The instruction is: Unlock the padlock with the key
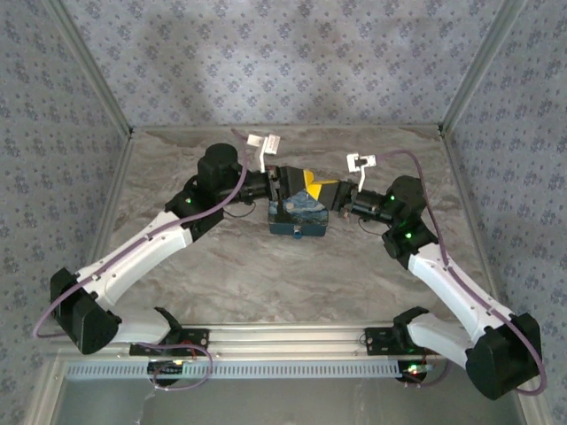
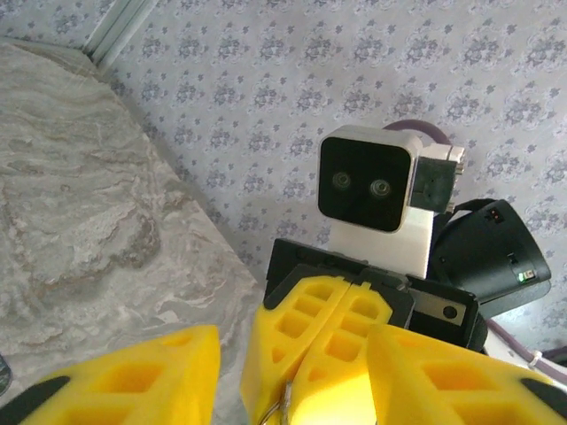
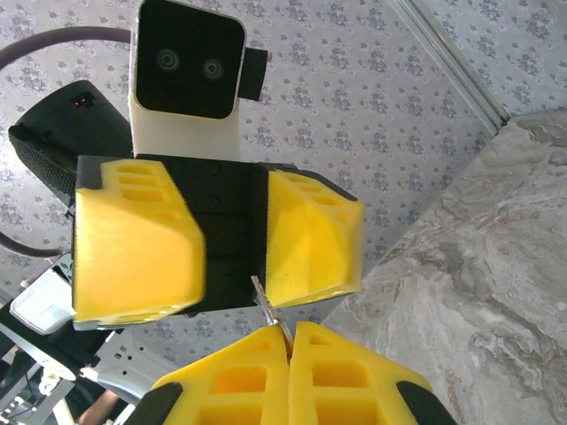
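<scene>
— Where's the key (image 3: 268, 310)?
— Pinched in my right gripper (image 3: 285, 341), fingers pressed tight on it.
— And your left gripper (image 3: 232, 235)?
— Spread apart, facing the right one closely. A blue box (image 1: 297, 217) lies on the table (image 1: 266, 274) beneath both.

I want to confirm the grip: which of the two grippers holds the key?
The right gripper: its yellow fingers are pressed together on the key, while the left gripper's fingers stand apart.

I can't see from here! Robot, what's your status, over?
Right gripper shut on key. Left gripper open, facing it. Blue box on table nearby. Nothing blocking.
</scene>
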Available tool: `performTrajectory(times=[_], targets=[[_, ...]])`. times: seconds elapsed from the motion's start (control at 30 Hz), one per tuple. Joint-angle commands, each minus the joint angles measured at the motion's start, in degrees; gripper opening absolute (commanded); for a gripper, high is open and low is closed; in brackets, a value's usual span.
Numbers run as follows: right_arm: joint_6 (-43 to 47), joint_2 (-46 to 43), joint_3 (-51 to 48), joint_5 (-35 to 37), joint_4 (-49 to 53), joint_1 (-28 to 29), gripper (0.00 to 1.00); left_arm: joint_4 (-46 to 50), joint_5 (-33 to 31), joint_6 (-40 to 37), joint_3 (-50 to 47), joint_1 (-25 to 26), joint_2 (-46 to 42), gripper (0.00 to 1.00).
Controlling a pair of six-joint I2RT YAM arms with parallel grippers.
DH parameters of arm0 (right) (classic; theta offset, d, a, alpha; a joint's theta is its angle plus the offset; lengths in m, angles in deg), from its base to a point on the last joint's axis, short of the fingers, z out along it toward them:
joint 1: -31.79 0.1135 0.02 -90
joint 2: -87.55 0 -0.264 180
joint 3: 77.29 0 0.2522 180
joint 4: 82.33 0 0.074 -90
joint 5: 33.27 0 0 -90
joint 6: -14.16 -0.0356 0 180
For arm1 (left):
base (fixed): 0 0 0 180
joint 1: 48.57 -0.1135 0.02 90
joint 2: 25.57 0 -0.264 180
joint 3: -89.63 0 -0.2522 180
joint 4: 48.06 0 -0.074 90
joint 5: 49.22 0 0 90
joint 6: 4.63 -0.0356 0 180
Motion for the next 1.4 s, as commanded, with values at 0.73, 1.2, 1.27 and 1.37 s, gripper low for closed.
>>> performTrajectory(times=[0.73,1.2,1.27,1.37], targets=[[2.4,-2.3,0.2,1.0,2.1,-0.3,0.00,-2.3,0.2,-0.6,-0.6,0.9,-0.6,0.08],[2.6,-2.4,0.5,1.5,3.0,-0.4,0.00,-1.5,-0.4,-1.2,-0.3,0.9,-1.3,0.00],[2.8,-2.5,0.5,1.7,3.5,-0.4,0.00,-1.0,-1.0,-1.4,-0.2,0.9,-1.3,0.08],[3.1,-2.7,0.6,1.7,4.5,-0.5,0.00,-0.1,-2.0,-1.7,-0.3,0.8,-1.7,0.54]])
